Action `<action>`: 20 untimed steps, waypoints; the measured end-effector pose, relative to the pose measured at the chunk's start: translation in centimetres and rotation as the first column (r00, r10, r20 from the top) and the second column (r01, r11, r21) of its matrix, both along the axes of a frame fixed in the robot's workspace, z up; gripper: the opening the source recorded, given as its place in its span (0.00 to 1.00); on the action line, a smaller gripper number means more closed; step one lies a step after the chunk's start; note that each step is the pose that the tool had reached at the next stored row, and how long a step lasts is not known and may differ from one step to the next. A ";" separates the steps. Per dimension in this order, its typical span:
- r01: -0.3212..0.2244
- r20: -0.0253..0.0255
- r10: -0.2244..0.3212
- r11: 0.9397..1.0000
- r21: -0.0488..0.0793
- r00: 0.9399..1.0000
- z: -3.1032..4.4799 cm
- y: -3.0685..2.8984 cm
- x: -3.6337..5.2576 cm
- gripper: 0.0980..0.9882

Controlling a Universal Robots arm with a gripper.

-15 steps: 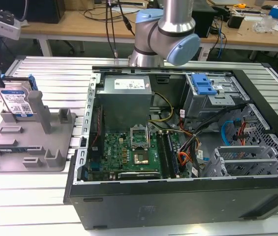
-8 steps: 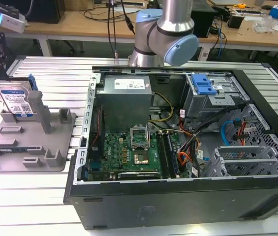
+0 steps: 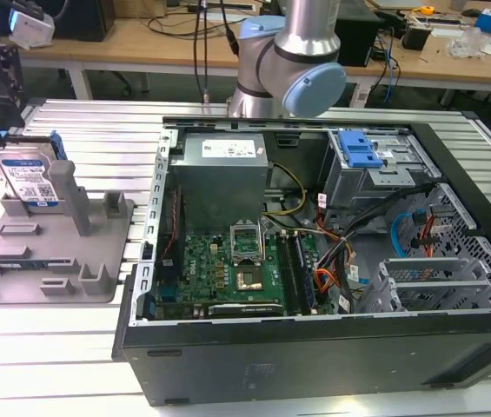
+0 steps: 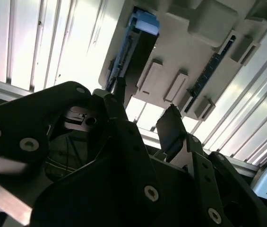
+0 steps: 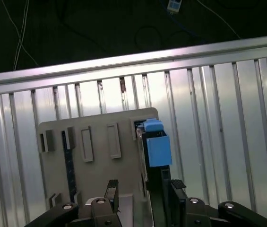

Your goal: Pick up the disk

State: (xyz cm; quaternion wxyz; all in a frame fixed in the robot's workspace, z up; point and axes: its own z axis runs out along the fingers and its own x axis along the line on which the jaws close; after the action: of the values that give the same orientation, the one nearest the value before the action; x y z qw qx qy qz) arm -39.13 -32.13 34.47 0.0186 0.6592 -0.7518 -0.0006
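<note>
I count one flat silver blue-railed disk (image 3: 29, 178) standing on edge in one grey plastic fixture (image 3: 97, 252), my gripper (image 5: 145, 184) over it, fingers (image 5: 113, 187) spread.

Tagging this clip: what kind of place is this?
Probably a robotics lab: an opened computer case on a slatted aluminium table, cluttered workbenches behind, the disk standing in a grey fixture.

No print can be read anywhere. The disk (image 3: 29, 178) carries a white-and-blue label, but its lettering is too small to make out. The power supply (image 3: 225, 165) in the computer case (image 3: 315, 365) bears a white sticker, equally illegible.
</note>
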 end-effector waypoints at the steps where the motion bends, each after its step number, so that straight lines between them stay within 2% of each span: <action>1: -0.001 0.000 0.001 1.000 -0.001 1.000 0.00 0.31 -0.02 0.50; 2: -0.003 0.000 0.003 1.000 -0.004 1.000 0.00 0.69 -0.08 0.50; 3: -0.008 0.000 0.008 1.000 -0.007 1.000 0.01 0.83 -0.12 0.50; 6: -0.050 0.000 0.050 0.999 -0.015 0.999 0.00 0.95 -0.16 0.50; 9: -0.099 0.000 0.099 0.995 -0.021 0.995 -0.06 1.08 -0.31 0.50; 10: -0.099 0.015 0.099 0.995 -0.022 0.995 -0.20 1.12 -0.87 0.50; 11: -0.099 0.024 0.099 0.995 -0.023 0.995 -0.30 1.12 -1.38 0.50; 12: -0.099 0.030 0.099 0.995 -0.024 0.995 -0.35 1.13 -1.89 0.50; 15: -0.099 0.039 0.100 0.995 -0.025 0.994 -0.48 1.22 -2.60 0.50; 20: -0.104 0.046 0.105 0.994 -0.025 0.993 -0.98 1.61 -3.32 0.50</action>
State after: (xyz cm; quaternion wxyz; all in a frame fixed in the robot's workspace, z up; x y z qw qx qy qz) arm -42.45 -30.52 33.49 0.0083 0.6972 -0.7164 0.0246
